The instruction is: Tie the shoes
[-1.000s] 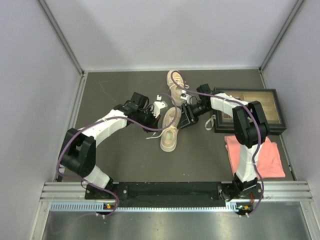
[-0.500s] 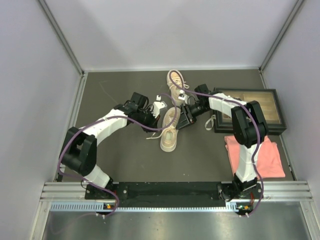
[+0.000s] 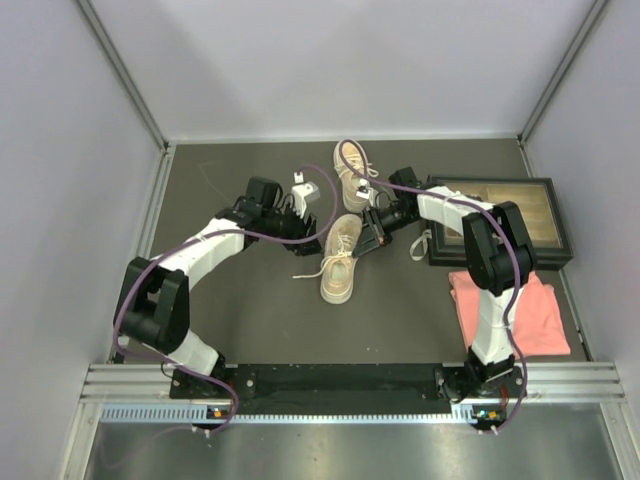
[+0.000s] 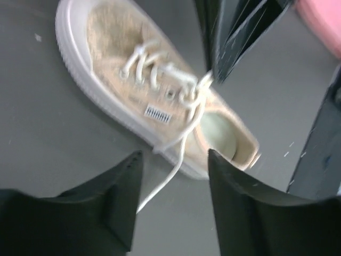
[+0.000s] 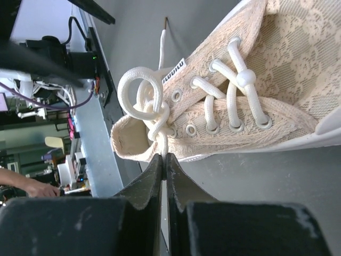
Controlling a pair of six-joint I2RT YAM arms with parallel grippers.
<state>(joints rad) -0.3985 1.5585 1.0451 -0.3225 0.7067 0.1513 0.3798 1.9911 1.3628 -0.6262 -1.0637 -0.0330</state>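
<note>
The near shoe (image 3: 339,262) lay around the middle of the dark table (image 3: 240,300), toe toward 12 o'clock. The second shoe (image 3: 351,172) sat just beyond it at 12 o'clock.

The right end effector (image 5: 164,160) stood at about 1 o'clock from the near shoe, by its laces. Its jaws were pressed together on a strand of the white lace (image 5: 141,94), which ran down from a loose loop at the top eyelets.

The left end effector (image 4: 173,178) hovered at about 10 o'clock from that shoe. Its jaws were spread moderately and held nothing. In its wrist view a loose lace end trailed on the table beyond the gap.

A framed picture (image 3: 520,215) lay at 3 o'clock and a pink cloth (image 3: 515,315) at 4 o'clock.
</note>
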